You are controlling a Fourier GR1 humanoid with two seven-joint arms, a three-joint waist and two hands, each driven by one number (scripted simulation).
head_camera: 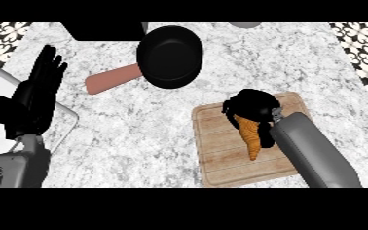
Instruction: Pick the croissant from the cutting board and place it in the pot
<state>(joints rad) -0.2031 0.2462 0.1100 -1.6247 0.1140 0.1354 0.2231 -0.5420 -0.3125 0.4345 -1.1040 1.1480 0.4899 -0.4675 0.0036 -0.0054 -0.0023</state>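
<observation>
An orange-brown croissant (pixel 249 136) lies on the wooden cutting board (pixel 219 148) at the lower right of the counter. My right hand (pixel 251 107) is curled over the croissant's upper end, hiding that part; the tapered lower end sticks out below the hand. The black pot (pixel 170 56) with a reddish-brown handle (pixel 111 79) sits up and to the left of the board, with nothing in it. My left hand (pixel 39 90) rests open at the far left, fingers pointing up, well away from the board and pot.
A dark block (pixel 102 30) sits at the counter's back edge beside the pot. A grey round object (pixel 247 25) shows partly at the top. A pale tray-like edge (pixel 66 122) lies under my left hand. Patterned tiles border both upper corners.
</observation>
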